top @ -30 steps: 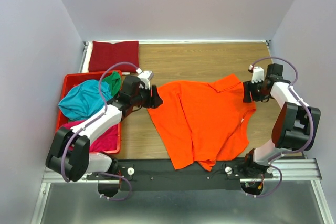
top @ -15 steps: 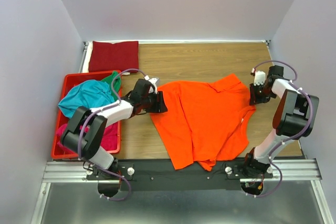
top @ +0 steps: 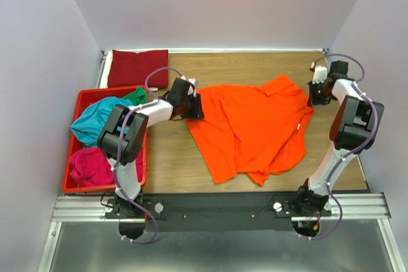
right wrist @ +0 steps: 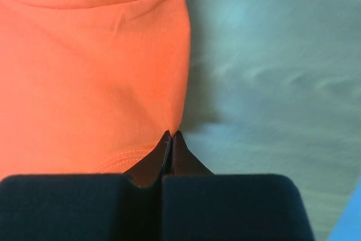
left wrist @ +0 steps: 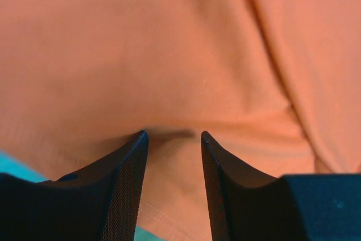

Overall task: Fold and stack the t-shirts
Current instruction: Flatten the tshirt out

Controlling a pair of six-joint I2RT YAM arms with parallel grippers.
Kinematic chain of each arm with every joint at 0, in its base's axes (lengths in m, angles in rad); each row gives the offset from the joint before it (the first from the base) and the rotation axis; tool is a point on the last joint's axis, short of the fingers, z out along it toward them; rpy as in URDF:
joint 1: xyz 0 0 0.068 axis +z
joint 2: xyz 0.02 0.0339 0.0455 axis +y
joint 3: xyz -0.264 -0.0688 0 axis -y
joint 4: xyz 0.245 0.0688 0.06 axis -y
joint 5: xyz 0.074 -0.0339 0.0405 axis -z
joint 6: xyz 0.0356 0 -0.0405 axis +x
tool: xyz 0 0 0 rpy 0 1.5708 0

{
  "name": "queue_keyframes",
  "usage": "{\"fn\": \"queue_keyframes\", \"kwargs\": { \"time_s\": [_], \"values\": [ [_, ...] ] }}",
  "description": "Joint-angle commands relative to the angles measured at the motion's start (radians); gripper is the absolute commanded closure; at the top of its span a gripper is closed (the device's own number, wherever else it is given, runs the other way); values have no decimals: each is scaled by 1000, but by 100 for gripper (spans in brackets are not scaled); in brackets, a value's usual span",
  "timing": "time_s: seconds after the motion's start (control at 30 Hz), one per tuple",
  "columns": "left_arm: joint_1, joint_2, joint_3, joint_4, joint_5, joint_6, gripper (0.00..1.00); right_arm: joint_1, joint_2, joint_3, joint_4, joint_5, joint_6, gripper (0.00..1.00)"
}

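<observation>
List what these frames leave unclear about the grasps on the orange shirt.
- Left gripper: in the left wrist view the jaws stand apart against the orange t-shirt; contact unclear.
- Right gripper: jaws closed at the hem; cloth between them hidden.
- Top view: arms cover both grasp points.

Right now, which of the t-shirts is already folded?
The dark red t-shirt, a neat rectangle at the table's far left corner. The orange one lies spread; the teal, magenta and green are crumpled.

Both grippers moved farther away — orange t-shirt dragged along
</observation>
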Motion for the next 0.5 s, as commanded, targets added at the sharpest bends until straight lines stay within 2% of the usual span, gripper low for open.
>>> {"fn": "queue_keyframes", "kwargs": {
  "time_s": [0.0,0.1,0.27,0.3,0.33,0.37,0.4,0.43,0.47],
  "values": [
    [93,103,85,-208,-158,98,49,16,41,93,60,48,29,99],
    [152,151,187,-273,-158,128,53,30,64,159,94,95,34,99],
    [157,182,357,-370,-207,172,53,41,84,224,152,147,61,98],
    [157,180,376,-393,-209,177,53,42,85,225,158,160,66,90],
    [158,180,391,-403,-207,189,53,45,84,224,161,161,69,76],
    [157,176,417,-414,-177,200,53,48,78,219,161,158,70,57],
    [155,153,422,-417,-152,210,51,58,66,189,160,142,57,18],
    [152,131,422,-414,-129,217,50,62,23,157,160,126,43,0],
    [150,69,406,-405,-88,241,48,76,-6,124,158,108,28,0]
  ]
}}
